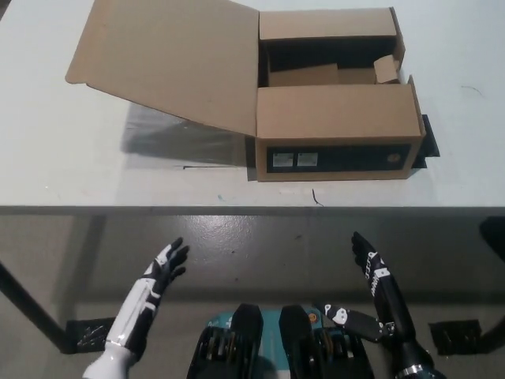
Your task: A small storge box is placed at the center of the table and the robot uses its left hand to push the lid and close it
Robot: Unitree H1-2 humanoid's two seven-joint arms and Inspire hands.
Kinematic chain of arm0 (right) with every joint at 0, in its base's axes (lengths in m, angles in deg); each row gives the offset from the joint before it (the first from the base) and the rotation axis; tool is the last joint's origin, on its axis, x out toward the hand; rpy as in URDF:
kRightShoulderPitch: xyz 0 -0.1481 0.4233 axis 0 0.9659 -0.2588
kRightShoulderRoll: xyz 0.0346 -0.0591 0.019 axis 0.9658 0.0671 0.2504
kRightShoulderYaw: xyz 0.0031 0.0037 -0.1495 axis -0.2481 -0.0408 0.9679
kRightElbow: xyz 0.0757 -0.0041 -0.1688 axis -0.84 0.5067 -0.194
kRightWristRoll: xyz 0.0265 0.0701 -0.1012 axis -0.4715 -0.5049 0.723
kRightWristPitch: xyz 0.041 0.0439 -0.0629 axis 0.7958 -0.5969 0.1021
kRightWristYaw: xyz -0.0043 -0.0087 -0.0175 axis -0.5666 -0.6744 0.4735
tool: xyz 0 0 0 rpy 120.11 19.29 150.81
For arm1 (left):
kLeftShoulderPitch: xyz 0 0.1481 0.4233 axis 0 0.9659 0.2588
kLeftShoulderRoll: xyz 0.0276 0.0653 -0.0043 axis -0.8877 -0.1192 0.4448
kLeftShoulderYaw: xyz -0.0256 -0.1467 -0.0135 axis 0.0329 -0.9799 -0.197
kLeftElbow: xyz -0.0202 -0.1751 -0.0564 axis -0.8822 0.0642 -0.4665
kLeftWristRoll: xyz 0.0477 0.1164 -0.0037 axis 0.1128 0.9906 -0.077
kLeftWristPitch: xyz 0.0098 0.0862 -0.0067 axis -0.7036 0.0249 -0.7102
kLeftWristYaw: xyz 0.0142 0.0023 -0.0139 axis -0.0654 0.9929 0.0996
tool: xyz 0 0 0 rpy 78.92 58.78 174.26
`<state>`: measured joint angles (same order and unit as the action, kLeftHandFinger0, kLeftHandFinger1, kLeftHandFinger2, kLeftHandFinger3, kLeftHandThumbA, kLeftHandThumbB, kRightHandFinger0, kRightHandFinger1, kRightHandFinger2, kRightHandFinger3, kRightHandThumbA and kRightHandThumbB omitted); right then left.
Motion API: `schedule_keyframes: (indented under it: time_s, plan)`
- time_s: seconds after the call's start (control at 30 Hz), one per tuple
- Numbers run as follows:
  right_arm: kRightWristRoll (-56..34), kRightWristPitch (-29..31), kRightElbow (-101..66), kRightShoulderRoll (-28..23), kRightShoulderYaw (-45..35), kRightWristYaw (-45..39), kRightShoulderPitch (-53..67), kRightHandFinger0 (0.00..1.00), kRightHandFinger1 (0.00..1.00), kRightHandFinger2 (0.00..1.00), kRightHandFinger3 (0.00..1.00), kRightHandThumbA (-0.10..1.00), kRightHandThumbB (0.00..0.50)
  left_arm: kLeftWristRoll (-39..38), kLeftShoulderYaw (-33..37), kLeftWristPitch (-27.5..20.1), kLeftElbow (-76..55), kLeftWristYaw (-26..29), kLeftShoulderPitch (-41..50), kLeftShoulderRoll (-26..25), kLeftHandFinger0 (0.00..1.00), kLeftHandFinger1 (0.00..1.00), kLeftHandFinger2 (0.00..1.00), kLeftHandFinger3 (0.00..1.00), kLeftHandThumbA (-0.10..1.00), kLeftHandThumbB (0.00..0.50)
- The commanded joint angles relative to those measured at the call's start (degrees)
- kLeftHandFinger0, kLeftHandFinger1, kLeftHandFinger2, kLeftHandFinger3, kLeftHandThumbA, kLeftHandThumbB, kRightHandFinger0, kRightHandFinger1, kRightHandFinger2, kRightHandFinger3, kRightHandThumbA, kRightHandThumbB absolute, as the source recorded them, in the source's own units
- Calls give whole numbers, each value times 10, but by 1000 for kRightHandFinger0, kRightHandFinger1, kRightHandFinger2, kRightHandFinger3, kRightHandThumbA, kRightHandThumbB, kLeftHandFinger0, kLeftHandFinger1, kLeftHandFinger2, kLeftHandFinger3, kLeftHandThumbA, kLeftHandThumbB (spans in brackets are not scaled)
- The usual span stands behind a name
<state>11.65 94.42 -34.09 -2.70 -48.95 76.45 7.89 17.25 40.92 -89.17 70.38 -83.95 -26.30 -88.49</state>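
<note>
Cardboard, one item only: a single storage box (pixel 335 126) stands on the pale surface (pixel 63 170) right of centre, its one large lid (pixel 170 59) swung open and spread out to the left, raised above its shadow. Two hands are counted below the surface's near edge. The white left hand (pixel 167 264) at lower left and the black right hand (pixel 369 260) at lower right both show fingers spread, holding and touching nothing.

Unreadable labels (pixel 294 159) on box (pixel 335 114) front
</note>
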Motion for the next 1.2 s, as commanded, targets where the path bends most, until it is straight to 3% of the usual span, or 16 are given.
schedule_keyframes:
  time_s: [0.0,0.2,0.3,0.4,0.67,0.77,1.17]
  plan:
    - [4,43,-5,-3,3,11,-14,1000,1000,1000,1000,1000,346,-50,18,3,-77,-43,16,-9,1000,1000,1000,1000,1000,274]
    - [5,43,-3,-3,5,16,-14,1000,1000,1000,1000,1000,350,-144,29,52,-172,-68,23,-16,1000,1000,1000,1000,1000,370]
    - [5,43,-3,-3,6,17,-12,1000,1000,1000,1000,1000,348,-198,18,98,-219,-60,13,-15,1000,1000,1000,1000,1000,356]
    - [3,43,-1,-2,6,16,-12,1000,1000,1000,1000,1000,351,-245,4,113,-216,-62,-6,-15,1000,1000,1000,1000,1000,352]
    - [2,43,1,-2,6,17,-13,1000,1000,1000,1000,1000,352,-367,-43,171,-167,-67,-65,-10,1000,1000,1000,1000,1000,412]
    - [2,43,4,-2,7,17,-15,1000,1000,1000,1000,1000,350,-414,-63,192,-138,-70,-85,-3,1000,1000,1000,1000,1000,396]
    - [1,43,1,0,5,20,-14,1000,1000,1000,1000,1000,348,-449,-105,215,-30,-101,-127,20,1000,1000,1000,1000,1000,379]
